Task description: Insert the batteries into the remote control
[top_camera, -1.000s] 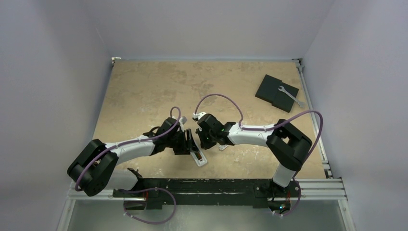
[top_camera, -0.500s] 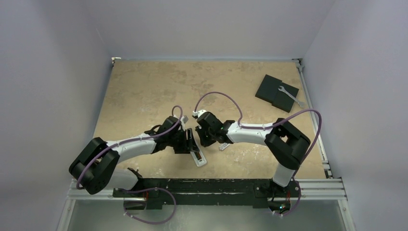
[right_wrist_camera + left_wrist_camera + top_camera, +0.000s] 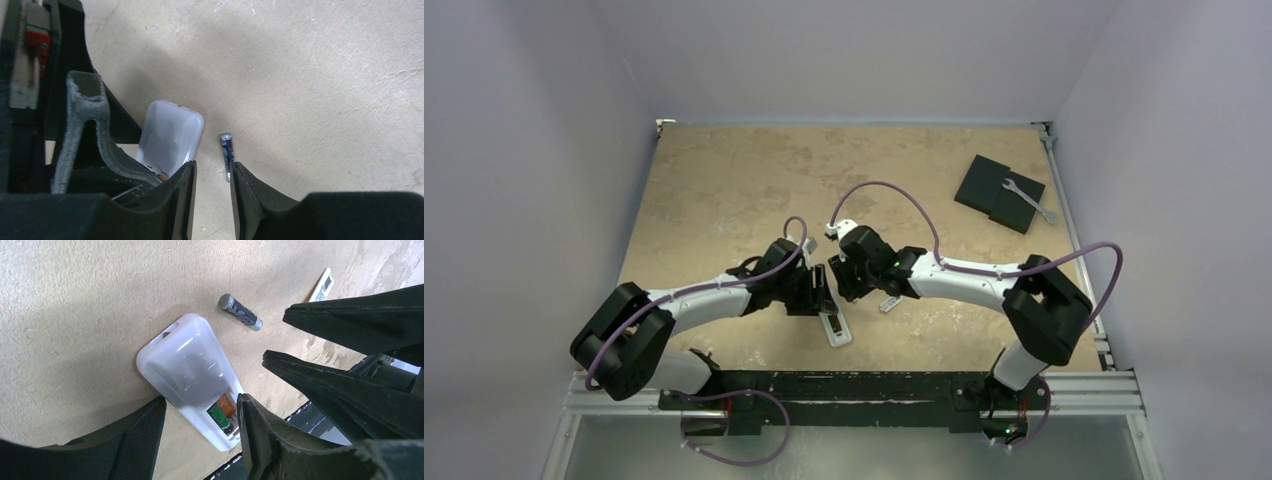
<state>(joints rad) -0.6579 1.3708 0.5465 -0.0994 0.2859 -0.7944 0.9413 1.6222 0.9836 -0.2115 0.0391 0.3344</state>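
Tan table: battery beside remote, wrench apart

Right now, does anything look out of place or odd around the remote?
One battery lies loose on the table beside the remote control, which is face down with its compartment open. A small white barcoded piece lies farther off. Nothing looks damaged.

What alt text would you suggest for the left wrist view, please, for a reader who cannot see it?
A white remote lies face down on a tan table, its battery slot open, with one battery loose on the table beyond it. The left gripper flanks the remote's near end, and the right gripper reaches in from the picture's right edge.
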